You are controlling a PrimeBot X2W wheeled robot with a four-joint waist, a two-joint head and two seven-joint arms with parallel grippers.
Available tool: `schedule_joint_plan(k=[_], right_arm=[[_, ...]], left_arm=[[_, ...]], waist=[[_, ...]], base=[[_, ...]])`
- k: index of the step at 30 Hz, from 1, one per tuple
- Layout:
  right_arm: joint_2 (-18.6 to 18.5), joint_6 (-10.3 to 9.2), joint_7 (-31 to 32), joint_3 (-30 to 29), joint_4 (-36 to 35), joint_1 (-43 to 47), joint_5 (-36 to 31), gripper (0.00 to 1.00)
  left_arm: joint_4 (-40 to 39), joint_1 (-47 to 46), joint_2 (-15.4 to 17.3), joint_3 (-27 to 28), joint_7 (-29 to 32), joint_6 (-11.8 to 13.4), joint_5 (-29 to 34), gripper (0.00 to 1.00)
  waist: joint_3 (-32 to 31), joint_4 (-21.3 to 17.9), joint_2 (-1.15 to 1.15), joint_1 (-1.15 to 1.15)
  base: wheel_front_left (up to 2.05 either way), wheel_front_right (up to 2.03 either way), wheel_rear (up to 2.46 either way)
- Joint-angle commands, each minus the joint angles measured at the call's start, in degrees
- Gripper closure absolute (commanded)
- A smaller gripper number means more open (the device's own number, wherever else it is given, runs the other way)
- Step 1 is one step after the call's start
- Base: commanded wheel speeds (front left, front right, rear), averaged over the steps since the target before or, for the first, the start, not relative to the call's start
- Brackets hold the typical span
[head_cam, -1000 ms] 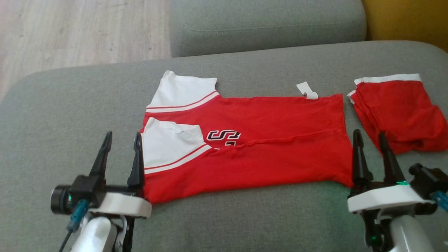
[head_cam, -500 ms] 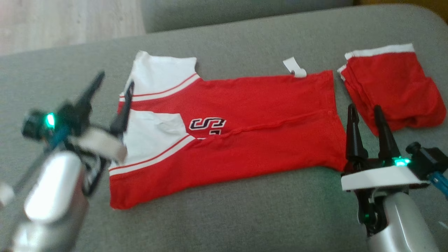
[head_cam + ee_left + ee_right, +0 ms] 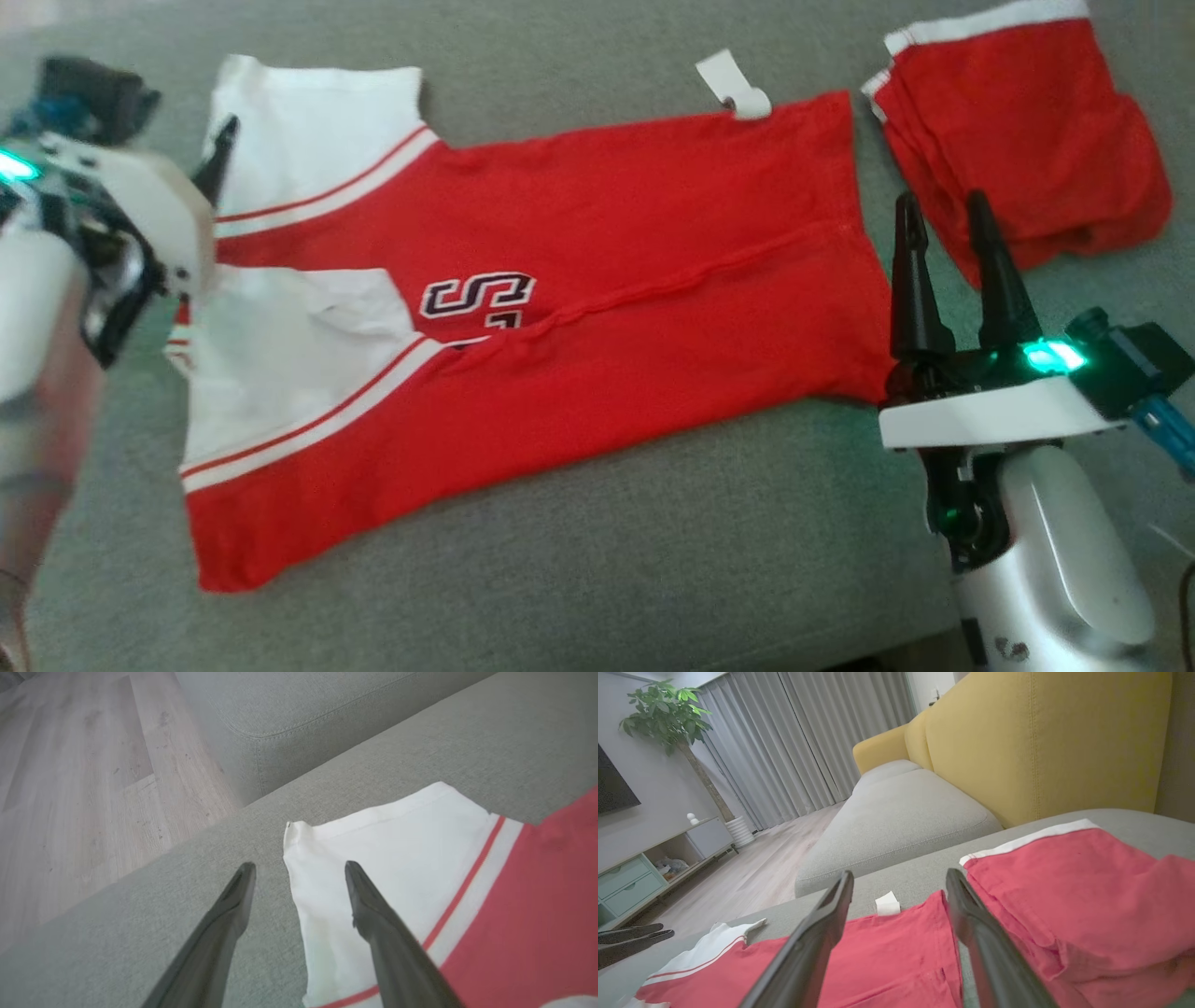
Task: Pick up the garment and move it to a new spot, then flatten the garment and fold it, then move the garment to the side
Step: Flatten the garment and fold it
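The garment (image 3: 597, 233) is a red shirt with white sleeves and a black-and-white logo, folded lengthwise and lying flat on the grey couch cushion (image 3: 653, 579). My left gripper (image 3: 299, 865) hovers open over the far white sleeve (image 3: 397, 858), one finger over the cloth and the other over bare cushion. In the head view one of its fingers (image 3: 221, 154) shows at the sleeve's left edge, and the arm is blurred. My right gripper (image 3: 940, 201) stands open and empty just right of the shirt's hem corner. In the right wrist view the red hem (image 3: 887, 961) lies between its fingers.
Folded red shorts (image 3: 1027, 121) with a white band lie right of the right gripper. A white tag (image 3: 733, 86) sticks out at the shirt's far edge. Another grey cushion (image 3: 901, 816) and a yellow sofa back (image 3: 1041, 742) are beyond; wooden floor (image 3: 70, 788) lies past the left edge.
The head camera has tipped down and closer. My left arm has lowered and swung forward from the near sleeve to the far sleeve. The right gripper stays by the hem corner.
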Motion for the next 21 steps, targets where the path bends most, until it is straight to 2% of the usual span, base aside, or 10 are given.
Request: schedule_joint_plan(k=[1,11,21], right_arm=[[-0.26,-0.04,-0.62,1.71,-2.43,-1.53,0.40,0.00],[-0.26,-0.04,-0.65,2.22,-4.98,-2.54,1.48,0.00],[-0.26,-0.04,-0.66,1.41,-5.62,-2.11,1.84,0.00]], left_arm=[[-0.33,-4.34,4.04,1.35,0.37,0.13,-1.22,0.00],[5.87,-11.41,7.65,-3.01,3.34,0.12,-8.10,0.00],[8.14,-14.02,8.74,-8.02,4.55,0.11,-12.86,0.00]], waist=[[2.26,-2.04,0.00,-0.01],[7.23,-5.21,0.00,-0.01],[8.93,-6.27,0.00,-0.01]], base=[[0.00,0.00,0.00],[0.00,0.00,0.00],[0.00,0.00,0.00]])
